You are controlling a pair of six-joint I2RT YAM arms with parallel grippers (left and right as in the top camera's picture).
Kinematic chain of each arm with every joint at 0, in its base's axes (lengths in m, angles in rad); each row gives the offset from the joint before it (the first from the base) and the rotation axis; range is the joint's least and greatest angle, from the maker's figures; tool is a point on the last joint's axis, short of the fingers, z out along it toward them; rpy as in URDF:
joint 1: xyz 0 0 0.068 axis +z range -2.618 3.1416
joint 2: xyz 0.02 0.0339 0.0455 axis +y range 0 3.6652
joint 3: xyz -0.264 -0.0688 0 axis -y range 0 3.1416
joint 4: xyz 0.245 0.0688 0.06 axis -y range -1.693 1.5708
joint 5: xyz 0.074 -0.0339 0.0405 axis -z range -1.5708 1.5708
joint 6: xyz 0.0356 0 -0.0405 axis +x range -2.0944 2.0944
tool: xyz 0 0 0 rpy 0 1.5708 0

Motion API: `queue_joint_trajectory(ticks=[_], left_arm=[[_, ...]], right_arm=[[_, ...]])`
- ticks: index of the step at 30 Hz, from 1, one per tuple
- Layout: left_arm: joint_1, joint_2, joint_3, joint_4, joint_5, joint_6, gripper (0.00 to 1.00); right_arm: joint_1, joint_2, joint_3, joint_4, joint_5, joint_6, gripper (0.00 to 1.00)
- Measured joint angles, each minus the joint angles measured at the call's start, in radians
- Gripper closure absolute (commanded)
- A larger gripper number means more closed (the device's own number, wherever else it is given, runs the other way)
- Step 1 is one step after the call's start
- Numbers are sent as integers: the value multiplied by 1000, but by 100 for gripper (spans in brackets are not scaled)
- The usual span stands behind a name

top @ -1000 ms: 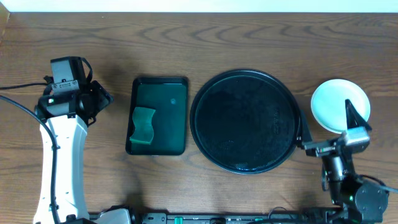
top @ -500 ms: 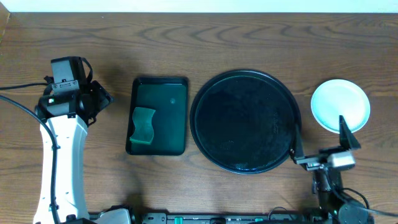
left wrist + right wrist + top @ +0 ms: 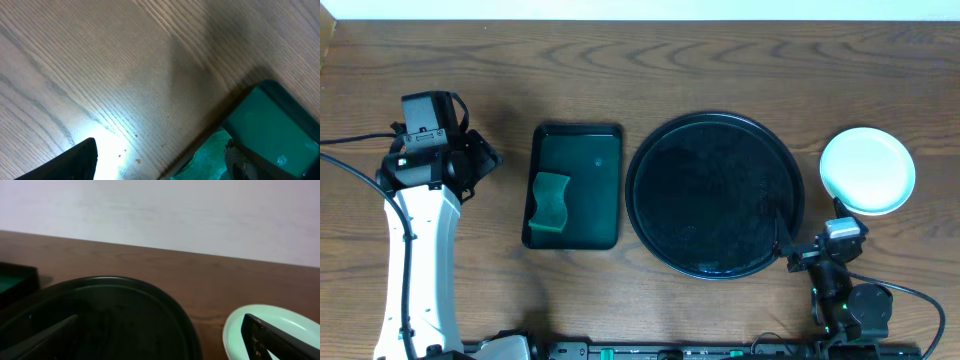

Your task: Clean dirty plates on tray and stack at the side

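The round black tray (image 3: 715, 195) lies mid-table with nothing on it; its rim fills the lower left of the right wrist view (image 3: 115, 310). A white to pale mint plate (image 3: 867, 170) rests on the wood to the right of the tray (image 3: 290, 317). My right gripper (image 3: 810, 228) is open and empty near the front edge, one finger over the tray's right rim and the other just short of the plate (image 3: 160, 347). My left gripper (image 3: 485, 158) is open and empty over bare wood at the far left (image 3: 162, 167).
A dark green rectangular tray (image 3: 575, 150) lies left of the black tray with a green sponge (image 3: 550, 203) in its near-left corner. Its corner shows in the left wrist view (image 3: 272, 120). The white wall runs along the table's far edge.
My right gripper has drawn back toward the table's front edge, coming off the plate and shifting slightly left. The left arm has not moved.
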Motion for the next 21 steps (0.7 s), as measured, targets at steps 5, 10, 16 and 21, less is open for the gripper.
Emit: queue_joint_trajectory(ticks=[5,10,16,21], left_arm=[[0,0,0,0,0,0,19],[0,0,0,0,0,0,19],[0,0,0,0,0,0,19],[0,0,0,0,0,0,19]], right_arm=[[0,0,0,-9,103,88,1],[0,0,0,-10,132,117,1],[0,0,0,-10,134,122,1],[0,0,0,-10,134,126,1]])
